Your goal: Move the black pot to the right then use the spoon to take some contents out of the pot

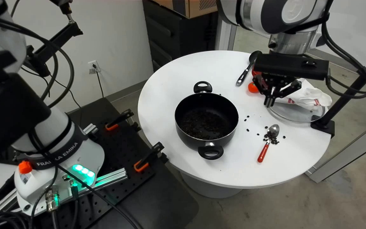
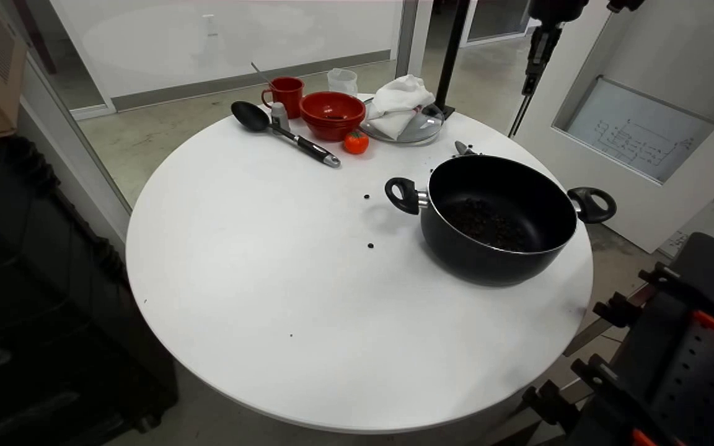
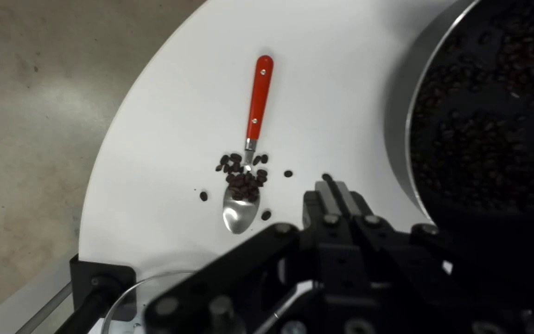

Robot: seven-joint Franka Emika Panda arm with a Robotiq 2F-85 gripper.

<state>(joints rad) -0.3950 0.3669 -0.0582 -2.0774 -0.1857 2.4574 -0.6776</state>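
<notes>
Wrist view shows the pot on the surface, beans inside; near but apart lies the spoon, its neck under a pile, probably the portion taken out. The jaws hang clear of the pot, pressed together on nothing, scooping seemingly finished. Well apart from the pot, the lid lies beneath a cloth, presumably off for scooping.

Arm extended well out from base, wrist overhead, fingers pointing down, pressed together
</notes>
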